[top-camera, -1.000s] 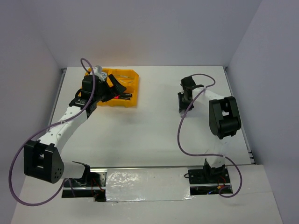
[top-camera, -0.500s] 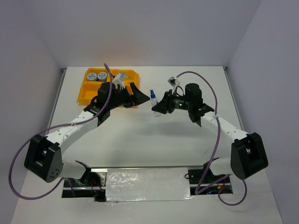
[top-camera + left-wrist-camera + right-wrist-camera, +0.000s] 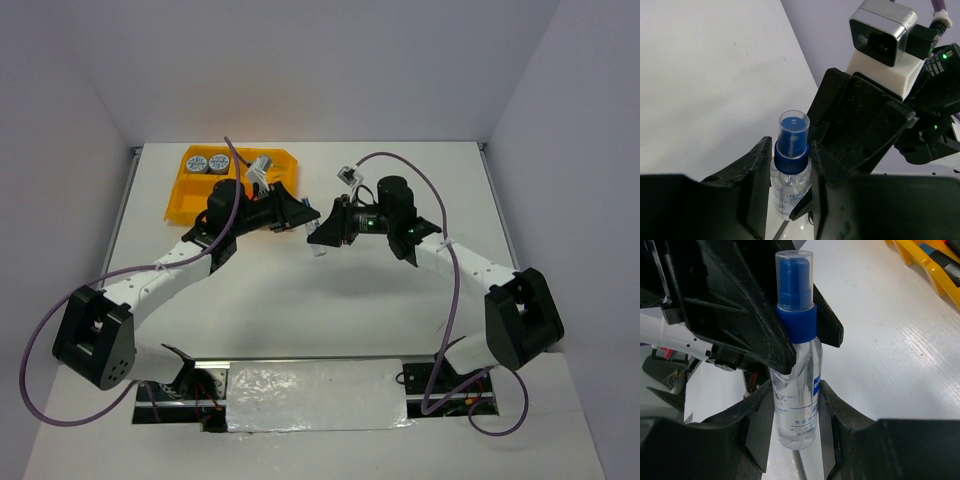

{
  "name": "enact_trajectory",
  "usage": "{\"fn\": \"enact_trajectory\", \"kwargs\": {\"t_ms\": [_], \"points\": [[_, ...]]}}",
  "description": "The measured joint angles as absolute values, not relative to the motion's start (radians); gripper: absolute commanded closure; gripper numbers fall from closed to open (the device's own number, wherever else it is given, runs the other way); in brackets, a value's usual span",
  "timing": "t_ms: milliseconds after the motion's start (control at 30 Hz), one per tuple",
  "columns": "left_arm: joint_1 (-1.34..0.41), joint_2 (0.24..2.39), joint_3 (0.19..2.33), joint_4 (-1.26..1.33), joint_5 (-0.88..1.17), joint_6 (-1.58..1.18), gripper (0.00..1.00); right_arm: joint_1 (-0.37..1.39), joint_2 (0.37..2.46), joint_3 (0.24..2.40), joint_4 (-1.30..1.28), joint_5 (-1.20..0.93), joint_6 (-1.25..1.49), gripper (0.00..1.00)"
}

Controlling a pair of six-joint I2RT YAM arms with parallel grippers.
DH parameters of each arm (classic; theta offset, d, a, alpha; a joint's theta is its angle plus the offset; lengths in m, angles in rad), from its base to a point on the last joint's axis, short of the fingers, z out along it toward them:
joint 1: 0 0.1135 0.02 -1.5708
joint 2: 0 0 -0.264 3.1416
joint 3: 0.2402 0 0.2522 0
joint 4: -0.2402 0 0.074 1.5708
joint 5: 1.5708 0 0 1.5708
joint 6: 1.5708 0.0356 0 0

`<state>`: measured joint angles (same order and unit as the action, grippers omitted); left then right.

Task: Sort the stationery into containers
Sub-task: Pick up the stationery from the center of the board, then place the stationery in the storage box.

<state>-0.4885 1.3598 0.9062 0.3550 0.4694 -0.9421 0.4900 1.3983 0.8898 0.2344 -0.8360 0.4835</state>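
The blue-capped clear bottle (image 3: 796, 355) was held upright above the tabletop (image 3: 300, 300), its body gripped by the right fingers (image 3: 759, 426) and its blue collar pinched by the left fingers (image 3: 753, 175); the orange-yellow tray (image 3: 178, 206) was found nearer the left fingers.

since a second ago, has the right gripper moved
Yes. The right gripper has swung left across the table, toward the orange tray, and now meets the left gripper at the bottle.
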Motion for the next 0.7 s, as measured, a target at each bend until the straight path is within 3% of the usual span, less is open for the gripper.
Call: {"fn": "enact_trajectory", "kwargs": {"t_ms": [33,100,133,167,200,233,433,700], "points": [[-0.484,1.36,0.904,0.357,0.469,-0.939,1.0,0.495,1.412,0.902,0.23,-0.835,0.483,1.0],[-0.476,1.361,0.903,0.35,0.468,-0.936,1.0,0.498,1.427,0.917,0.221,-0.836,0.489,0.9],[-0.475,1.361,0.904,0.345,0.466,-0.926,1.0,0.499,1.432,0.919,0.221,-0.836,0.49,0.65],[-0.476,1.361,0.904,0.34,0.458,-0.919,1.0,0.499,1.435,0.92,0.221,-0.835,0.492,0.5],[-0.477,1.361,0.905,0.332,0.452,-0.913,1.0,0.499,1.437,0.92,0.22,-0.835,0.5,0.08],[-0.478,1.36,0.911,0.306,0.438,-0.9,1.0,0.498,1.44,0.92,0.223,-0.833,0.511,0.0],[-0.411,1.325,0.937,0.072,0.271,-0.838,1.0,0.424,1.441,0.91,0.248,-0.76,0.545,0.0],[-0.051,1.294,0.974,-0.052,0.023,-0.905,1.0,0.291,1.416,0.801,0.112,-0.533,0.564,0.0]]}}
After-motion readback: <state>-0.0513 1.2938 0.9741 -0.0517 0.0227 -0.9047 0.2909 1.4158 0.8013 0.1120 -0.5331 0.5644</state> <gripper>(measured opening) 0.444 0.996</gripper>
